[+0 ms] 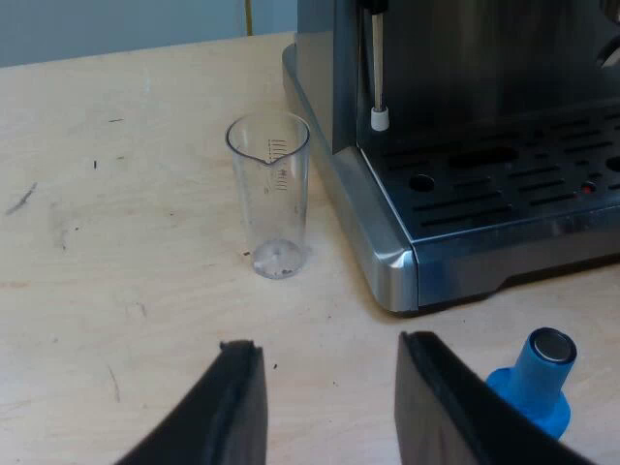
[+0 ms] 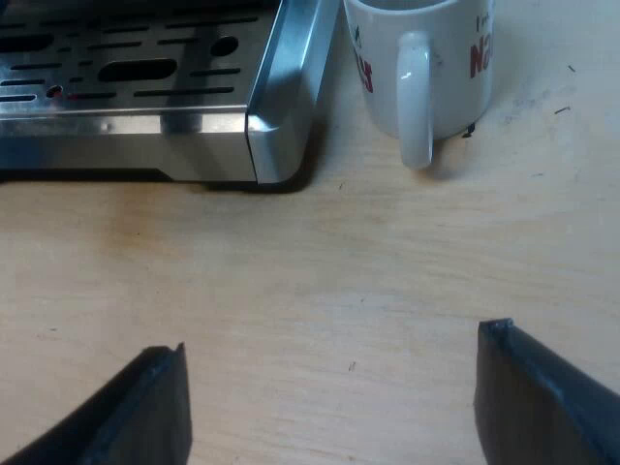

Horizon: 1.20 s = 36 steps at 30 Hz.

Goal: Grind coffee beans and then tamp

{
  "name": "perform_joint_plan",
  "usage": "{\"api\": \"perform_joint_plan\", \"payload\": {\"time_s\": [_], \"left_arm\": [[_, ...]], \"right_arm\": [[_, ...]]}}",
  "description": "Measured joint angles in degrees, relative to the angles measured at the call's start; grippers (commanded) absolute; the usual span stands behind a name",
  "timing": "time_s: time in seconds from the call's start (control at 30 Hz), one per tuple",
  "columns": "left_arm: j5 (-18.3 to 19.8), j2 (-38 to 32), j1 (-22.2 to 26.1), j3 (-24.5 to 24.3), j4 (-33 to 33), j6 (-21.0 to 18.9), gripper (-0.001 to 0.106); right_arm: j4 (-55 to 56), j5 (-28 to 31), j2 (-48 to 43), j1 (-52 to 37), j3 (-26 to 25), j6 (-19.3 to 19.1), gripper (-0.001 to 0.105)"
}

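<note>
A clear measuring glass stands upright on the wooden table beside the espresso machine, near the corner of its drip tray. A blue tamper stands on the table before the drip tray, close to one finger of my left gripper. That gripper hangs open over bare table, short of the glass, with nothing between its fingers. My right gripper is open wide above bare wood, some way from the drip tray's corner and a white mug with red lettering.
The steam wand with a white tip hangs over the slotted drip tray. The mug's handle points toward my right gripper. Bare wooden table lies between each gripper and the machine.
</note>
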Motion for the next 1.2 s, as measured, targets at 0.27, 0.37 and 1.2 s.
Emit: {"api": "perform_joint_plan", "payload": {"time_s": [0.27,0.37,1.2], "left_arm": [[0.0,0.0,0.0,0.0,0.0,0.0,0.035],[0.0,0.0,0.0,0.0,0.0,0.0,0.035],[6.76,0.0,-0.34,0.0,0.0,-0.21,0.058]], "right_arm": [[0.0,0.0,0.0,0.0,0.0,0.0,0.063],[0.0,0.0,0.0,0.0,0.0,0.0,0.063],[3.92,3.25,3.01,0.0,-7.85,0.45,0.063]]}}
